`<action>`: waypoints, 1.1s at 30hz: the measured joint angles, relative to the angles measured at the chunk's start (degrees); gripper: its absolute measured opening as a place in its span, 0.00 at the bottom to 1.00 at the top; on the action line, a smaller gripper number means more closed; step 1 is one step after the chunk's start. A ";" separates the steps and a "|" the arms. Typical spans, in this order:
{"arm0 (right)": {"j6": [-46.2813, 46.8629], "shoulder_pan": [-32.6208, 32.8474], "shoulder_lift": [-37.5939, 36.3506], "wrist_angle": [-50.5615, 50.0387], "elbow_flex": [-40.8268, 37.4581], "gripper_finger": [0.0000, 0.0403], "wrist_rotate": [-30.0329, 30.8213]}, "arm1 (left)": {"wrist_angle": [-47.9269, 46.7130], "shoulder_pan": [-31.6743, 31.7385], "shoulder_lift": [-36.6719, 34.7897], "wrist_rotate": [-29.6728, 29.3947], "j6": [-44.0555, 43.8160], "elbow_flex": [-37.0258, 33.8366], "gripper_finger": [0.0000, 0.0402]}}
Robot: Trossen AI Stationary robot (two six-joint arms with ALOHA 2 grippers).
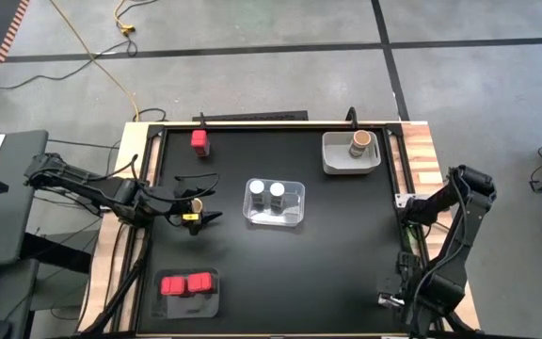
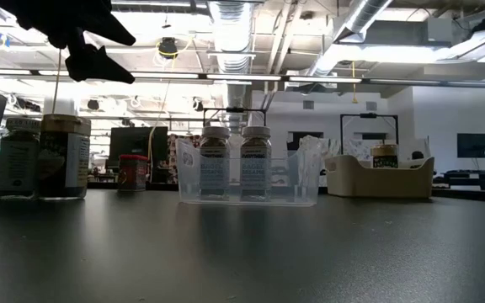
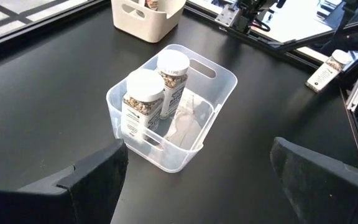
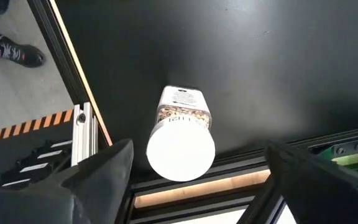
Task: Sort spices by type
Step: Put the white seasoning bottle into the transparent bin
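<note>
- Below the right gripper (image 4: 191,180), whose fingers stand wide apart, a white-lidded jar (image 4: 180,134) stands upright on the black table (image 1: 346,254), unheld.
- Left of the clear tray (image 1: 275,202), the left gripper (image 1: 203,204) hangs open.
- Inside that tray stand two white-lidded jars (image 1: 266,192).
- Beyond it, a tan jar (image 1: 359,144) sits in the grey tray (image 1: 337,158).

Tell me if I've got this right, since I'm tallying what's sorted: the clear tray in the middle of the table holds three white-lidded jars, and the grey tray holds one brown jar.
Not quite: the clear tray holds two white-lidded jars, not three, as the high view shows. The rest stands: the grey tray holds one brown jar.
</note>
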 joint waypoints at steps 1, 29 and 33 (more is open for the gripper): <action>0.32 0.00 0.00 0.04 0.00 0.96 0.00 | 0.00 0.00 0.00 0.00 -0.04 0.00 0.94; 4.94 1.09 0.11 7.29 -5.28 0.90 -0.61 | 0.08 0.00 4.27 -0.58 -2.51 0.04 0.94; 5.85 1.69 0.11 8.61 -7.99 0.90 -0.59 | 0.07 0.00 5.10 -0.63 -2.95 0.04 0.94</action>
